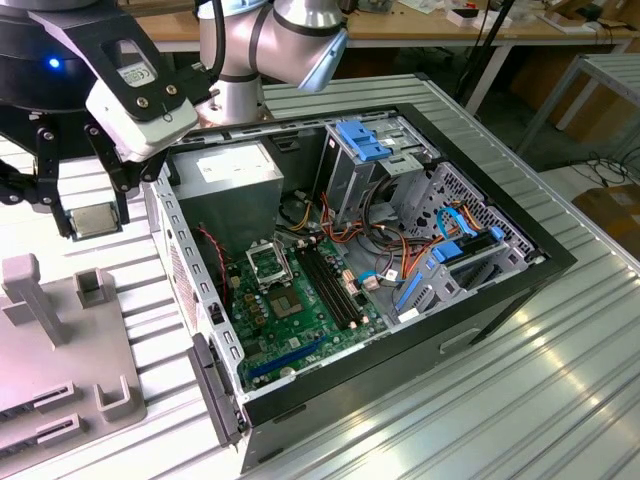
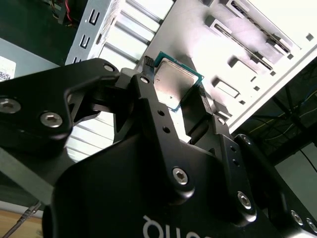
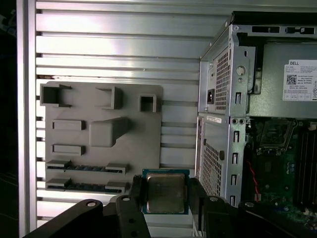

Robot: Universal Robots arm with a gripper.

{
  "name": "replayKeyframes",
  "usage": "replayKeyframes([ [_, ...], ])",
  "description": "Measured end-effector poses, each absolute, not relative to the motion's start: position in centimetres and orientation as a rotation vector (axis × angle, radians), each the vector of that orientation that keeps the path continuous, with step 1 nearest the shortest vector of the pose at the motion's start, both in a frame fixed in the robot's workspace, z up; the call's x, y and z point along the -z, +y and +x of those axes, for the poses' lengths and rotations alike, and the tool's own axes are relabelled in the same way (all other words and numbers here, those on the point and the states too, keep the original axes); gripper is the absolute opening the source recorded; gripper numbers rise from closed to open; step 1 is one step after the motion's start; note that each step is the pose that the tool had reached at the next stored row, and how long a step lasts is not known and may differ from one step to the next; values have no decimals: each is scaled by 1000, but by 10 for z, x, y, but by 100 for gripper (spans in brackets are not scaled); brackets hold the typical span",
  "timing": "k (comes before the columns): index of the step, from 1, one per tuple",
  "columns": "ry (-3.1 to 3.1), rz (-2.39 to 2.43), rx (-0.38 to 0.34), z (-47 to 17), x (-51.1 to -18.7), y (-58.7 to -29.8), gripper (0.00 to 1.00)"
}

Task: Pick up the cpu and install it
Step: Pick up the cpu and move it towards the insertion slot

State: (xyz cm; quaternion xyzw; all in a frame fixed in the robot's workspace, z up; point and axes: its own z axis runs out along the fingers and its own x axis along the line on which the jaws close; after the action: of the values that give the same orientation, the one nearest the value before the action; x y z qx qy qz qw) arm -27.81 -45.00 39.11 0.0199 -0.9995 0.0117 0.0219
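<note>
The pick-up looks done and the carry is in hand. The gripper (image 1: 96, 222) hangs at the exterior view's left, outside the case (image 1: 500, 310), with its two fingers (image 3: 135, 192) clamped on opposite edges of the cpu (image 3: 166, 192). The cpu lies flat between them with its metal top showing in both wrist views. It is lifted off the table (image 1: 520, 420) and is just beside the edge of the grey tray (image 1: 50, 380).

The socket (image 1: 268, 262) sits near the middle of the board (image 1: 300, 320) inside the case, well apart from the cpu and, as far as I can judge, empty — so the install is not yet done. Seating it would call for carrying the cpu over the case wall, squaring it to the socket frame and setting it down level, with no tilt and no force.

By my count there is one cpu, one gripper with two fingers, one socket, one board, one case and one tray.
</note>
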Motion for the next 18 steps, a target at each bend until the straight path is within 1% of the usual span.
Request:
replayKeyframes([
  [18,-3097,62,-36,-268,-391,-450,47],
])
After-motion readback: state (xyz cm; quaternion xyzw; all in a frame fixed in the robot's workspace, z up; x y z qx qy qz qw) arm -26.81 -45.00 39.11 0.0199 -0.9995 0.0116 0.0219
